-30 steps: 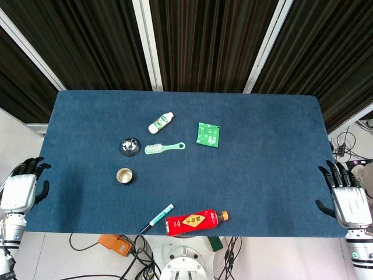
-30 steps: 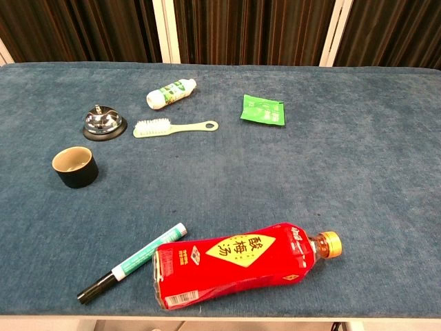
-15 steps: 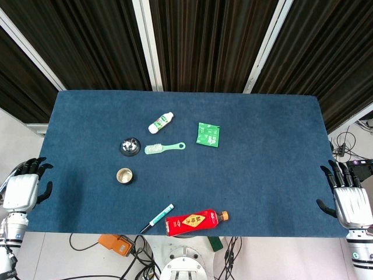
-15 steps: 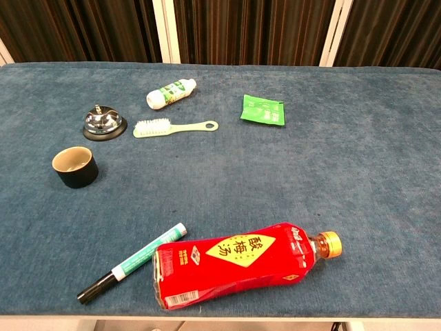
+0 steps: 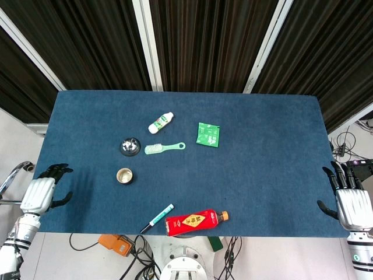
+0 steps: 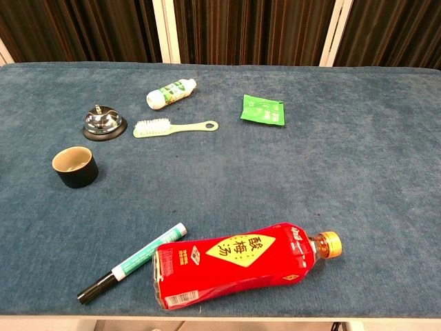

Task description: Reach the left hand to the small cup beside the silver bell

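Cup [image 6: 75,167] upright, mouth up, just beside bell [image 6: 104,123]; left hand [image 5: 41,193] empty, fingers apart, at table edge

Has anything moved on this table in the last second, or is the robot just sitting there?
The left hand has moved in over the table's left edge, toward the small cup; it holds nothing. The right hand and the silver bell stayed put.
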